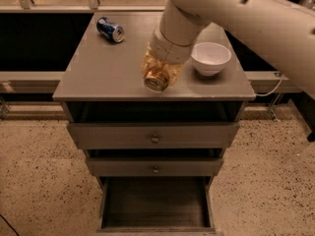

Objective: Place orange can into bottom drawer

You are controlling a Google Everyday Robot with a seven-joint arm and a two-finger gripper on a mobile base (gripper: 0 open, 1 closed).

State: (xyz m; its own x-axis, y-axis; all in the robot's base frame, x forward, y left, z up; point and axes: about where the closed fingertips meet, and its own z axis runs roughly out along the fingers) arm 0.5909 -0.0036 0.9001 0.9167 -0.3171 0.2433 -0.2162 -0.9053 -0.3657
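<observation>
Camera view: my end effector (159, 73) hangs over the front part of the worktop (98, 68), closed around the orange can (156, 83). The can's body sits inside the pale, translucent grip and its silver end faces the camera. The can is clear of the worktop.

A blue can (110, 29) lies on its side near the back left corner, well apart. A white bowl (210, 58) stands just beside my wrist on the right.

Below the worktop, the two shallower drawers (123, 135) look pushed in. The bottom drawer (155, 205) is pulled out, and its dark floor is bare.

**Handling, as I judge it:**
- The can is thin-walled aluminium, light and stiff along its length, but easily dented by a hard squeeze across the side.
- Its skin is smooth and likely slippery, and being round it will roll if it is let go on its side.
- The best hold is across the middle of the body with moderate force, not on the rims.
- I cannot tell whether the can is full or empty, so I assume the heavier case.
</observation>
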